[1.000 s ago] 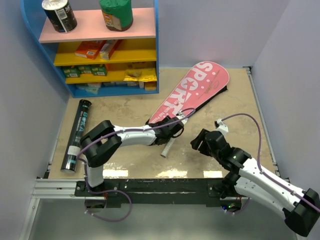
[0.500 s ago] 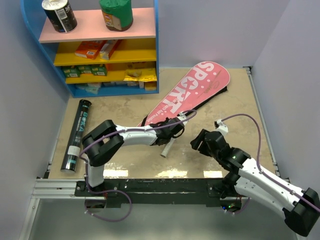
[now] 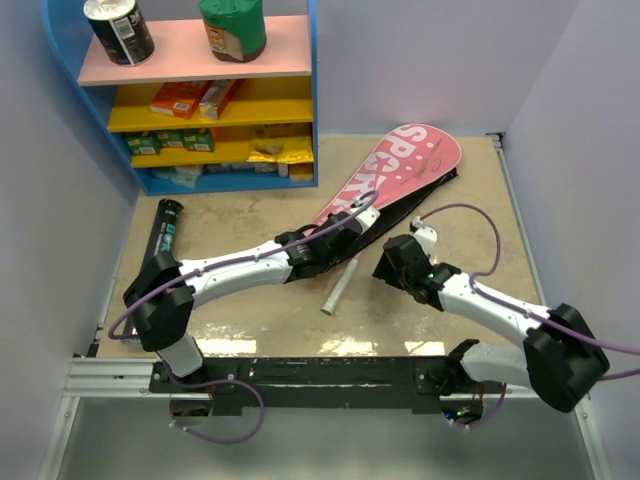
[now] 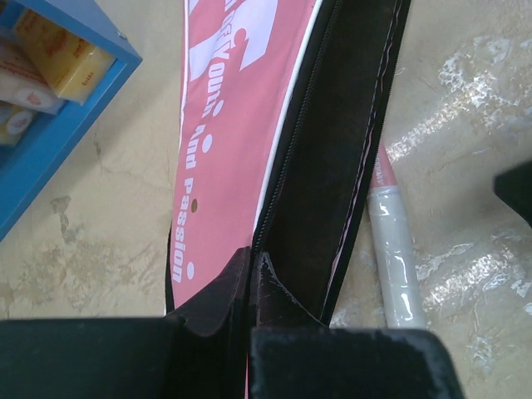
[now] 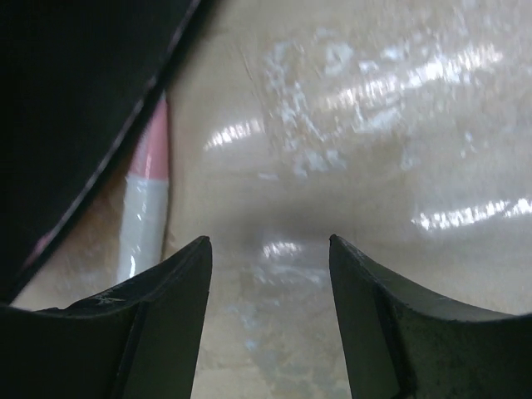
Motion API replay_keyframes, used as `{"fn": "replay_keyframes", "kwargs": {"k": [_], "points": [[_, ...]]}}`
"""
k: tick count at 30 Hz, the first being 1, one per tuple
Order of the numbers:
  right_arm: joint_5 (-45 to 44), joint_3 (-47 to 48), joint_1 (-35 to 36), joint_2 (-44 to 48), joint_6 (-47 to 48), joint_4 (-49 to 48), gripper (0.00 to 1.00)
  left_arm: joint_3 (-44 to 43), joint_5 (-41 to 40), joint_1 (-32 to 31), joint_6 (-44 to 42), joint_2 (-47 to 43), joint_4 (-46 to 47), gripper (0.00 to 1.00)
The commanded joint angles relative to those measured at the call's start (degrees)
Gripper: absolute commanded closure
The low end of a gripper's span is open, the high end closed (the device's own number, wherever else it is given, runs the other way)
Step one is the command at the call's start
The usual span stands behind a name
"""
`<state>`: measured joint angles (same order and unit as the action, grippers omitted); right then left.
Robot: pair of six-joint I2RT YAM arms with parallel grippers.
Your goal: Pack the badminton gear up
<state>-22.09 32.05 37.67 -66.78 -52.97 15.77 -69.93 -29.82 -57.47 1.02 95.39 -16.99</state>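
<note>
Left fingers are pressed together on the black zip edge of the pink cover, which lies diagonally on the surface beside the blue shelf. Its side gapes, showing black lining. A pale racket handle sticks out beneath its narrow end. Right fingers stand apart, holding nothing, just beside that handle. The black tube lies far left, partly under the left arm.

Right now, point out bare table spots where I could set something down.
Free: the patch between the shelf, the black tube and the left arm; the strip from the pink cover to the right wall. Crowded: the middle, where the left gripper, right gripper and racket handle meet the cover's end.
</note>
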Motion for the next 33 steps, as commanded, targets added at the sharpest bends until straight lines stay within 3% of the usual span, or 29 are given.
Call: {"fn": "replay_keyframes", "kwargs": {"k": [1, 10, 17, 25, 33], "points": [[-3.84, 8.70, -1.19, -6.24, 5.50, -6.01, 0.39, -2.05, 1.87, 2.27, 1.44, -2.32, -1.38, 1.00], [-4.55, 16.38, -1.64, -18.38, 8.23, -7.68, 0.44, -6.88, 8.46, 11.06, 0.66, -3.55, -0.67, 1.00], [-4.28, 18.22, -1.64, -23.39, 8.15, -9.88, 0.46, -13.82, 9.52, 12.73, -0.31, -1.09, -1.81, 1.00], [-4.54, 22.52, -1.64, -29.80, 8.23, -10.32, 0.47, -14.36, 9.87, 13.09, -0.66, -0.56, -2.08, 1.00], [-7.88, 25.60, -1.55, -35.34, 10.43, -8.13, 0.62, -12.86, 10.49, 13.61, -0.40, -1.26, -0.94, 1.00]]}}
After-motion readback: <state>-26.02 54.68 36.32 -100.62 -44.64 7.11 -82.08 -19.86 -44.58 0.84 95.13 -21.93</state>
